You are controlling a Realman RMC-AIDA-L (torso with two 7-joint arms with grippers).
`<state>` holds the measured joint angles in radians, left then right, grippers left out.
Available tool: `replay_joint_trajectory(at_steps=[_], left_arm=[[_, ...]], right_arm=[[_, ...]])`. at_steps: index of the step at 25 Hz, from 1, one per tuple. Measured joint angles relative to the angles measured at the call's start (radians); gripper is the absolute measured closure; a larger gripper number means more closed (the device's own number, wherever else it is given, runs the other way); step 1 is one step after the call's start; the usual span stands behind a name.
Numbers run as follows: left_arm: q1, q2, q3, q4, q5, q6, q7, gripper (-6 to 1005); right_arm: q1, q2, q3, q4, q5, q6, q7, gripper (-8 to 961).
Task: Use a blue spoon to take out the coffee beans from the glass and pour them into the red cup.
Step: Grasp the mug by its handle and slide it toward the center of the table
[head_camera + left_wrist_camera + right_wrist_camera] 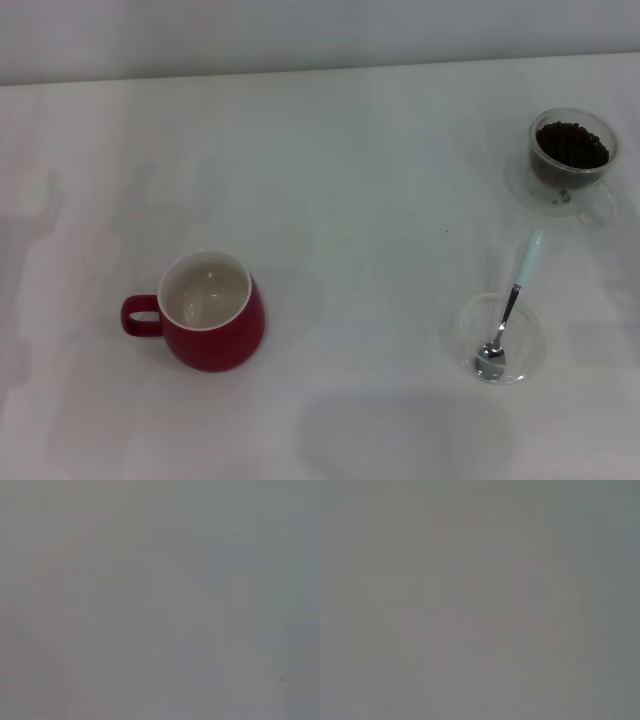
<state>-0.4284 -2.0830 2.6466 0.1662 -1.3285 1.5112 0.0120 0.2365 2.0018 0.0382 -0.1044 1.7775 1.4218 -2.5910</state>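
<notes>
In the head view the red cup point(214, 316) stands upright at the near left of the white table, its white inside bare and its loop handle pointing left. The blue spoon point(509, 308) lies at the near right, its metal bowl resting in a flat clear dish point(530, 345) and its pale handle pointing away. The glass point(571, 160) stands at the far right, holding a heap of dark coffee beans point(571, 143). Neither gripper shows in any view. Both wrist views show only a plain grey surface.
The white table point(350, 180) ends at a far edge against a pale wall point(300, 30). A faint shadow falls on the table near the front middle.
</notes>
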Motion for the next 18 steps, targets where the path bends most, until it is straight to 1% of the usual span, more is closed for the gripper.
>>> replay_joint_trajectory(at_steps=[4, 9, 18], left_arm=[[0.004, -0.001, 0.003, 0.000, 0.002, -0.007, -0.001, 107], [0.045, -0.002, 0.002, 0.027, 0.002, -0.003, -0.005, 107], [0.063, -0.001, 0.001, 0.028, 0.000, -0.002, -0.013, 108]], right_arm=[[-0.001, 0.000, -0.003, 0.002, -0.003, 0.012, -0.003, 77], [-0.001, 0.000, -0.007, 0.004, -0.005, 0.014, -0.005, 77], [-0.009, 0.000, -0.008, 0.011, -0.006, 0.018, 0.003, 77]])
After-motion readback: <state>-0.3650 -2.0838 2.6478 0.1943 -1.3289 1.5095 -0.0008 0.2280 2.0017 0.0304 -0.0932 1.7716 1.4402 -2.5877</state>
